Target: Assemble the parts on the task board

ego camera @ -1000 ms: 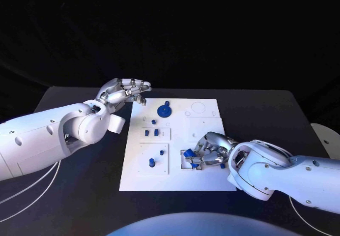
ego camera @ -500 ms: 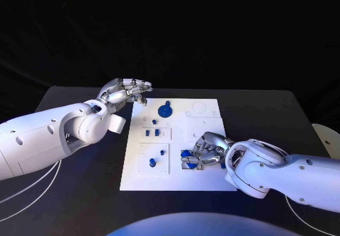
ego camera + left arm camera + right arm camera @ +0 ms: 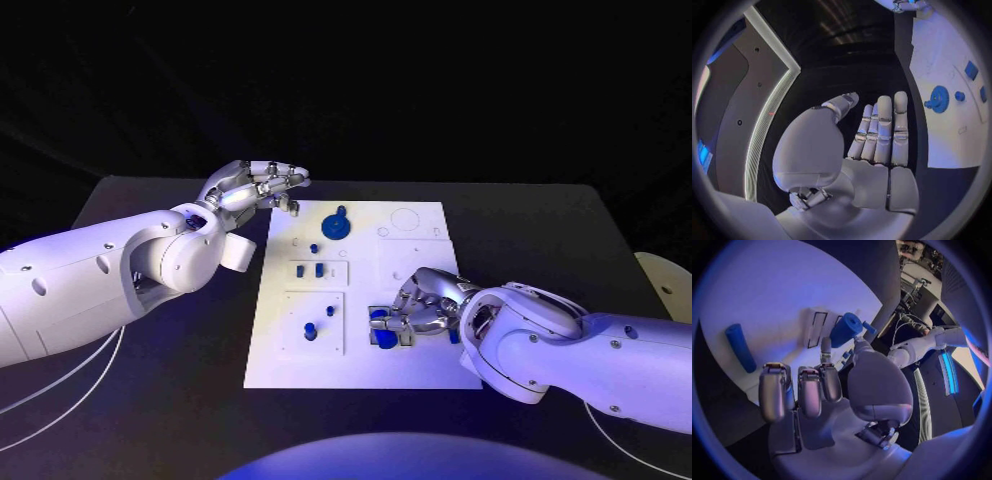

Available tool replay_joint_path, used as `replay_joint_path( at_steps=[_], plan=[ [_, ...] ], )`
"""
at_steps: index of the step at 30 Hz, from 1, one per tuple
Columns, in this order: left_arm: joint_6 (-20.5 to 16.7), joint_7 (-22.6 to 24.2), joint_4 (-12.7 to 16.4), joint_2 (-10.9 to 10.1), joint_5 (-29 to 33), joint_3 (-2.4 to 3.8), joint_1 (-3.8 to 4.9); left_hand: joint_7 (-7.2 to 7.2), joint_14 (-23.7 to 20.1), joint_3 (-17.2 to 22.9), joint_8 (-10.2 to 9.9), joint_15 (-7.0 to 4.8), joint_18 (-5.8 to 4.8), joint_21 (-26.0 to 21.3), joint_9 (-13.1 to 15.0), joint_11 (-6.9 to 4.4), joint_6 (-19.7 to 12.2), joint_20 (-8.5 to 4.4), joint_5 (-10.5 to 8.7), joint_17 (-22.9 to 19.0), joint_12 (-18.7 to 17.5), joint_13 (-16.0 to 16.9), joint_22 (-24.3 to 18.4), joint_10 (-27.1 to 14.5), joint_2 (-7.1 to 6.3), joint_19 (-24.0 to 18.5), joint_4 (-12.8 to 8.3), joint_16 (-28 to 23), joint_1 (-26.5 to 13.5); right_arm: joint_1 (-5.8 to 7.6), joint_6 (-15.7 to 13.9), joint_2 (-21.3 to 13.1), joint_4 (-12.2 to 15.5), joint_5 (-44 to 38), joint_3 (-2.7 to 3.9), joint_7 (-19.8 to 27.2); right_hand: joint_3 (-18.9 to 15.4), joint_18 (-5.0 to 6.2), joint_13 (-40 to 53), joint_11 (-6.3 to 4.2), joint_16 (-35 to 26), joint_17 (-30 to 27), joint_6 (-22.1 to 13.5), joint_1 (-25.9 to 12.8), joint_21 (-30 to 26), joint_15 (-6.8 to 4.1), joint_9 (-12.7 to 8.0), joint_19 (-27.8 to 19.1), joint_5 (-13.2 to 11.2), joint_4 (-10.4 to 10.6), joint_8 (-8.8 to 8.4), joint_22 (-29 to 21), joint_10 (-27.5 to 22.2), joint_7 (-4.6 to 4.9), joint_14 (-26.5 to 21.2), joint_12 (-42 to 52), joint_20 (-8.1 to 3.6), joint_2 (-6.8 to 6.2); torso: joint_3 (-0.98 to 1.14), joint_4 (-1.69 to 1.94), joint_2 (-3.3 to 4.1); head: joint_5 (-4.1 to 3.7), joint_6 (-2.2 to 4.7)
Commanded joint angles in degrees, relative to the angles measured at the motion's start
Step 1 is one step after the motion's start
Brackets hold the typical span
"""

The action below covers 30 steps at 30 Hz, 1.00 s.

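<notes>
Glossy white arms (image 3: 101, 275) (thin cables beneath), silver robot hand (image 3: 260, 185).

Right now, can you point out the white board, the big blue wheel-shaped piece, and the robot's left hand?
task board (image 3: 418, 370), head view, bare near right corner.
blue wheel-shaped part (image 3: 335, 226), head view, middle of its disc.
left hand (image 3: 260, 185), head view, middle of the hand, beside the board's far left corner.

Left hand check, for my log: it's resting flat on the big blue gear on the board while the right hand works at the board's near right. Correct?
Not quite. The left hand hovers open off the task board's far left corner, touching nothing; the head view shows the blue gear uncovered. The right hand does work at the near right.
</notes>
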Motion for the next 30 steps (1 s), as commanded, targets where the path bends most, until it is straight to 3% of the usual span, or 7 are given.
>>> replay_joint_path(
  at_steps=[1,5,12,18,25,30],
  plan=[
    [0.86,0.22,0.11,0.06,0.31,0.03,0.03,-0.04,-0.32,-0.27,0.29,0.14,0.65,-0.26,-0.08,-0.08,0.2,0.13,0.09,-0.09,0.38,-0.1,-0.09,-0.49,0.07,-0.17,0.16,0.01,-0.54,-0.03,1.09,-0.32,0.22,-3.09,-0.01,-0.45,-0.38,-0.93,6.56,-0.39,0.05,12.83,0.02,0.35,0.16,-0.28,0.29,3.08,1.72,-0.03,-0.11,12.86,1.68,0.34,5.69,0.12,-0.2,1.19,0.03,-0.04,-0.02,-0.06,0.03],
    [0.81,0.22,0.1,0.04,0.31,0.03,0.03,-0.04,-0.32,-0.27,0.29,0.14,0.65,-0.26,-0.08,-0.08,0.2,0.13,0.09,-0.09,0.38,-0.1,-0.09,-0.49,0.07,-0.17,0.16,0.01,-0.54,-0.03,1.24,-0.84,0.43,-3.91,-0.01,-0.53,-0.29,-0.97,6.79,-0.46,0.08,12.95,0.04,1.76,0.33,-0.34,0.57,3.14,3.44,-0.13,-0.1,12.91,1.79,0.26,5.71,0.28,-0.25,1.93,0.03,-0.06,0.0,-0.13,0.02],
    [0.75,0.21,0.0,0.04,0.31,0.03,0.02,-0.05,-0.35,-0.28,0.29,0.15,0.64,-0.28,-0.11,-0.07,0.18,0.14,0.14,-0.1,0.42,-0.1,-0.12,-0.54,0.1,-0.19,0.18,0.01,-0.54,-0.03,0.52,-1.68,1.79,-4.34,-0.01,-0.33,-1.29,-1.04,7.17,-0.5,0.18,13.25,0.3,0.69,0.63,-0.38,0.83,3.26,2.92,0.03,0.02,13.0,1.99,0.21,5.78,0.63,-0.29,1.62,0.13,-0.01,0.03,-0.16,0.1],
    [0.74,0.2,-0.15,0.02,0.31,0.03,0.02,-0.05,-0.35,-0.28,0.29,0.15,0.64,-0.28,-0.11,-0.07,0.18,0.14,0.14,-0.1,0.42,-0.1,-0.12,-0.54,0.1,-0.19,0.18,0.01,-0.54,0.11,0.6,-3.32,3.89,-3.57,0.02,0.23,-1.39,-1.12,7.28,-0.52,0.29,13.6,0.37,0.63,0.99,-0.38,0.88,3.4,2.78,-0.02,0.06,13.11,2.05,0.19,5.85,0.75,-0.29,1.64,0.05,0.04,-0.01,0.0,0.03],
    [0.7,0.17,-0.25,0.01,0.31,0.02,0.02,-0.05,-0.38,-0.3,0.31,0.15,0.64,-0.31,-0.13,-0.07,0.17,0.15,0.19,-0.12,0.47,-0.11,-0.16,-0.6,0.14,-0.21,0.23,0.03,-0.55,0.31,2.16,-5.07,5.55,-1.43,0.04,1.11,-1.63,-1.18,7.52,-0.57,0.38,13.86,0.45,1.25,1.29,-0.42,1.01,3.51,2.56,-0.09,0.1,13.2,2.18,0.13,5.91,0.99,-0.31,1.3,-0.07,-0.05,-0.04,0.11,0.28],
    [0.7,0.15,-0.28,0.04,0.31,0.02,0.02,-0.05,-0.38,-0.3,0.31,0.15,0.64,-0.31,-0.13,-0.07,0.17,0.15,0.19,-0.12,0.47,-0.11,-0.16,-0.6,0.14,-0.21,0.23,0.03,-0.55,0.34,5.01,-5.83,5.79,-0.87,0.03,1.36,-1.91,-1.16,7.53,-0.62,0.37,13.82,0.47,2.68,1.2,-0.46,1.23,3.46,2.18,-0.08,0.1,13.17,2.17,0.08,5.9,0.92,-0.36,0.96,-0.05,0.05,-0.04,0.05,0.5]
  ],
)
